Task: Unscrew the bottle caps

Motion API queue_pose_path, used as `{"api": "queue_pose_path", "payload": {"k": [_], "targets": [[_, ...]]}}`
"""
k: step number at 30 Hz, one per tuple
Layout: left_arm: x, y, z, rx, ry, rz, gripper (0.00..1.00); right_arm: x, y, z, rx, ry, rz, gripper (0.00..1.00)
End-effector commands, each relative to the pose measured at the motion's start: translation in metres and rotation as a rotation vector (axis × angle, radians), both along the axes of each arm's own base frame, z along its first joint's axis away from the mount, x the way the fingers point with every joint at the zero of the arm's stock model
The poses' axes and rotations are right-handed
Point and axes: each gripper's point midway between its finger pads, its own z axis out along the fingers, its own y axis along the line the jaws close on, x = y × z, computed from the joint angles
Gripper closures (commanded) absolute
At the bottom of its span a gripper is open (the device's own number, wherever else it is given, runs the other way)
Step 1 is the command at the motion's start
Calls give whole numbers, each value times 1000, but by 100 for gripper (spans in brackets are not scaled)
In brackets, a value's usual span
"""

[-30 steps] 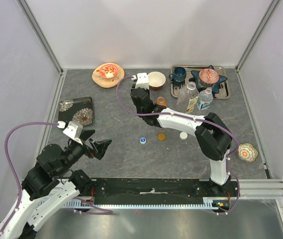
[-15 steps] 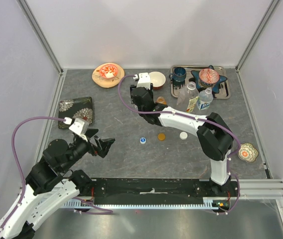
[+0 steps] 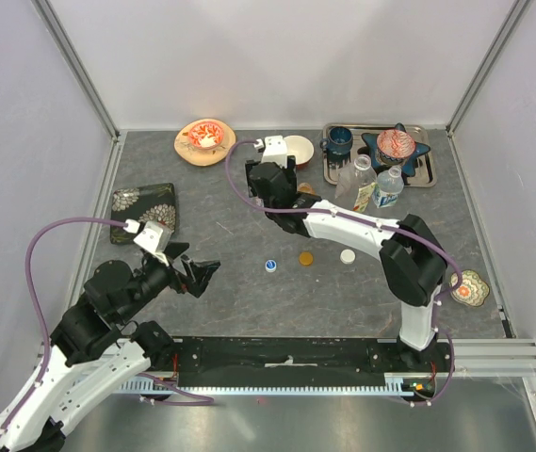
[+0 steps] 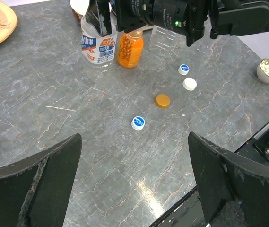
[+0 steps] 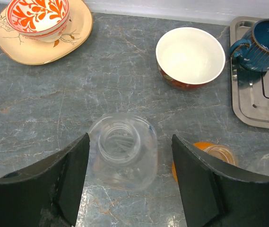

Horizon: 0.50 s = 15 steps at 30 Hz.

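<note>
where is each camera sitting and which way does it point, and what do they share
Top external: fixed above and behind the arm bases, looking down on the table; both arms show, left tool, right tool.
Left wrist: on the left arm, facing across the table at four loose caps and the orange bottle; its two fingers frame the bottom.
Right wrist: looking down on an uncapped clear bottle between its open fingers, white bowl beyond.
Shared: the orange bottle appears in both wrist views.
</note>
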Motion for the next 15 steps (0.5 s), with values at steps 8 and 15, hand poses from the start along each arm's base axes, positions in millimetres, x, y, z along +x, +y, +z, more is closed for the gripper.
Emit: {"api": "queue_pose_path", "payload": {"k": [8,15], "targets": [[7,-7,8,-16,-24,-6,1,-25,-6,119,125,-171,46,19],[25,-3,-8,-30,83,125,1,-79,-59,178,226,-188,49,18]]}}
